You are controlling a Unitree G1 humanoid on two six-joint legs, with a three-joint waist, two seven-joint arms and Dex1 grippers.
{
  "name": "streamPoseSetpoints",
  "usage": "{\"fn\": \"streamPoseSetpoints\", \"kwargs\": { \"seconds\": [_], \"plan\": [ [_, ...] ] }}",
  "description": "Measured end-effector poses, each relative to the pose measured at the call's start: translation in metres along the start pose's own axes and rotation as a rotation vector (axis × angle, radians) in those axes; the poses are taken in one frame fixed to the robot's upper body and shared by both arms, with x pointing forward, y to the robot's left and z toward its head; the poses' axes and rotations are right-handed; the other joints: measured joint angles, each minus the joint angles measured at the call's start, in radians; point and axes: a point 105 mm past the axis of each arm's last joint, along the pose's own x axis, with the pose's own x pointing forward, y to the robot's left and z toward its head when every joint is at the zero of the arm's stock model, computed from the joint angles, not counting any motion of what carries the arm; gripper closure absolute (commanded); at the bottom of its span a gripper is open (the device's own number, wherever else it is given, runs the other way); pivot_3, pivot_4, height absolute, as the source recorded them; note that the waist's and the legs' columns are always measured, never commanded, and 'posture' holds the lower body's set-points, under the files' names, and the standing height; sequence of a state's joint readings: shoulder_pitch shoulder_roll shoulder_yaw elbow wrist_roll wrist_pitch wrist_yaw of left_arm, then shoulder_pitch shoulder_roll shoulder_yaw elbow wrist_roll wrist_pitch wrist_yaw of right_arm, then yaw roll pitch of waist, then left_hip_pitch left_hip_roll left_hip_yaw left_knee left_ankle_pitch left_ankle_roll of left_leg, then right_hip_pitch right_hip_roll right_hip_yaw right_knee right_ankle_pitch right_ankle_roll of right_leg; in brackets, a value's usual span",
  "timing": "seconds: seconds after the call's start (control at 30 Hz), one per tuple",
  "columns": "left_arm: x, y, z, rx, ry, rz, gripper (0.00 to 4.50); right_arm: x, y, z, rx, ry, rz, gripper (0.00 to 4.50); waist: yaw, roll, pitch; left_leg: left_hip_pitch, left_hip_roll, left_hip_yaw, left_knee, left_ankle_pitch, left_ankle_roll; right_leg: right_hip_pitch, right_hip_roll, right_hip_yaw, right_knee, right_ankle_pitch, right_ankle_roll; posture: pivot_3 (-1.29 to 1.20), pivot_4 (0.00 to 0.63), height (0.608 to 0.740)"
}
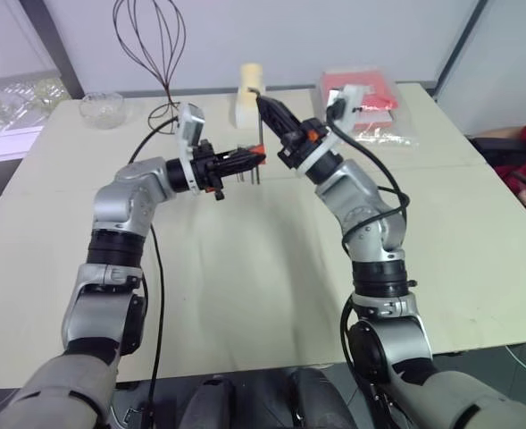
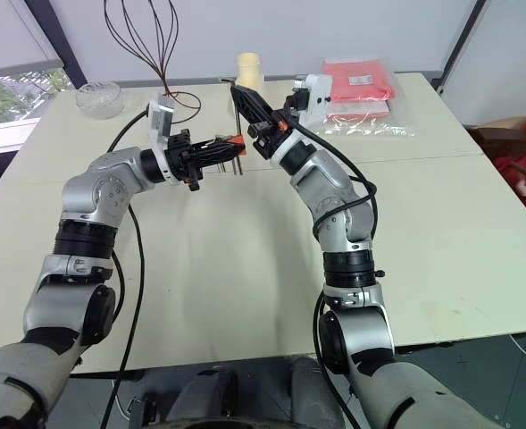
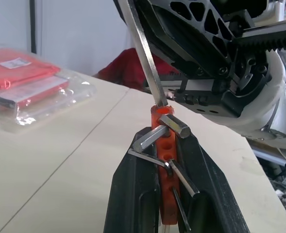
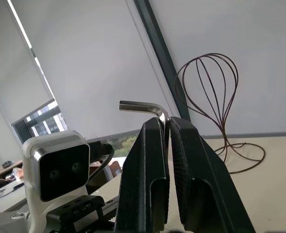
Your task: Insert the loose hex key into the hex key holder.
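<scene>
Left wrist view shows our left claw (image 3: 164, 160) squeezed tight on the hex key holder (image 3: 163, 145), a small red-orange block with a row of holes. A few short silver keys stick out of the block at the sides. We hold it up in the air over the tabletop (image 1: 245, 268), not resting on it.

Our right claw (image 4: 166, 127) is pinched together on the loose hex key (image 4: 139, 105). We see the bent end of the key poking out past the fingertips. The long straight part of the key (image 3: 143, 48) comes down to the top end of the red block and touches it there. We cannot tell if the tip is inside a hole.

On the far side of the tabletop we see a red packet (image 1: 370, 94) in clear plastic, a wire stand (image 1: 151, 45), a glass bowl (image 1: 102, 109) and a pale cup (image 1: 249, 94).
</scene>
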State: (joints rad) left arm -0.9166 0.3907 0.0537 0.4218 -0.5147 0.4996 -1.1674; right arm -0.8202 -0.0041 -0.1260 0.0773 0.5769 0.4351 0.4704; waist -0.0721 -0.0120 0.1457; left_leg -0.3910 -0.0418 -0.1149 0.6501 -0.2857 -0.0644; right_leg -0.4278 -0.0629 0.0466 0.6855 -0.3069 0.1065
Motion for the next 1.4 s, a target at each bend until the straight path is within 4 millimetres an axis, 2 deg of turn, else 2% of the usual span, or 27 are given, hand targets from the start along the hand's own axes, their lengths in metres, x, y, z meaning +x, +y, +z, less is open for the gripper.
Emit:
{"fn": "streamPoseSetpoints", "kwargs": {
  "seconds": [1.0,1.23,1.4],
  "plan": [
    [0.002,0.006,-0.002,-0.024,-0.003,0.019,4.50,-0.005,-0.002,-0.005,0.011,-0.006,-0.010,4.42,0.000,0.000,0.000,0.000,0.000,0.000,0.000,0.000,0.000,0.000,0.000,0.000,0.000,0.000,0.000,0.00,0.150,0.740],
    [0.001,0.005,-0.002,-0.020,0.002,0.014,4.50,-0.006,0.000,-0.005,-0.035,0.016,0.020,4.42,0.000,0.000,0.000,0.000,0.000,0.000,0.000,0.000,0.000,0.000,0.000,0.000,0.000,0.000,0.000,0.00,0.150,0.740],
    [-0.003,0.006,-0.006,0.063,0.084,0.012,4.50,-0.010,0.001,-0.010,-0.098,0.071,0.063,4.42,0.000,0.000,0.000,0.000,0.000,0.000,0.000,0.000,0.000,0.000,0.000,0.000,0.000,0.000,0.000,0.00,0.150,0.740]
  ]
}}
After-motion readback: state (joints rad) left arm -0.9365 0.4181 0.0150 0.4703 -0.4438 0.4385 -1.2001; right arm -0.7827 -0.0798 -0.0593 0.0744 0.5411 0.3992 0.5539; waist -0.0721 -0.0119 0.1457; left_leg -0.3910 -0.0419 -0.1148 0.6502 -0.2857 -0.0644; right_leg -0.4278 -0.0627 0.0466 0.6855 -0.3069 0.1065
